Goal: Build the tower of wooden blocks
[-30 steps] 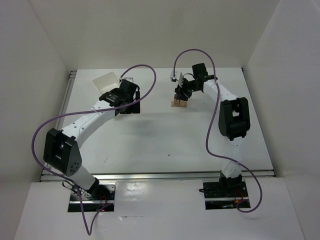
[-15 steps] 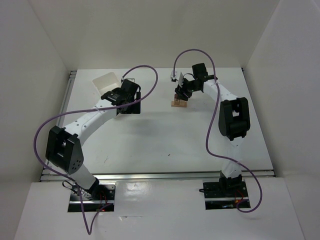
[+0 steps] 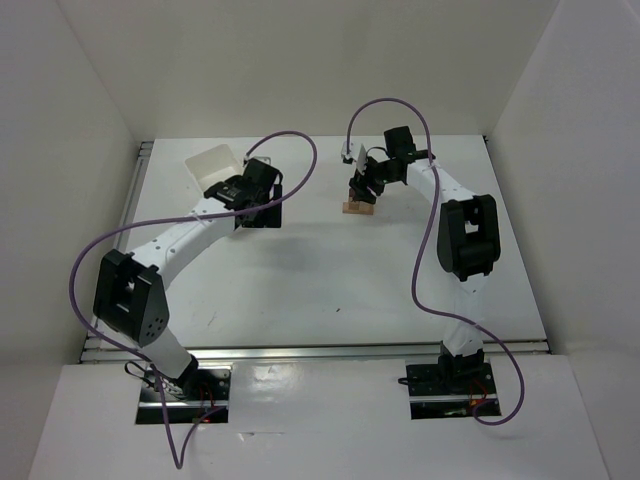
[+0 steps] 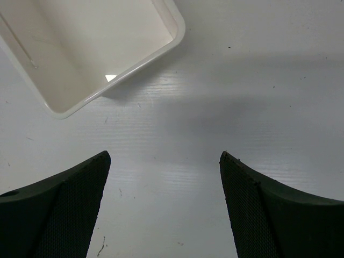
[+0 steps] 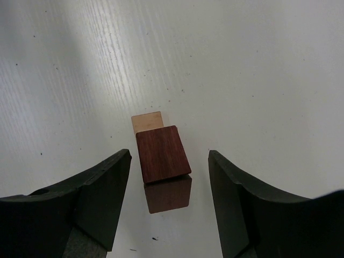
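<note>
The wood block tower [image 5: 163, 156] is smooth wood. Its dark maroon top piece [image 5: 161, 150] shows fine grain, and a light tan block [image 5: 146, 121] sits under it. The bench [image 5: 258, 64] is white, with thin ridges and a soft shine. The tray [image 4: 174, 40] is shiny white plastic. The left tool [image 4: 165, 161] has black pads [image 4: 64, 215] with a rough, net-like skin.

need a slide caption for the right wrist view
Open right pincer straddles the wood block tower, maroon roof piece over a tan block.
</note>
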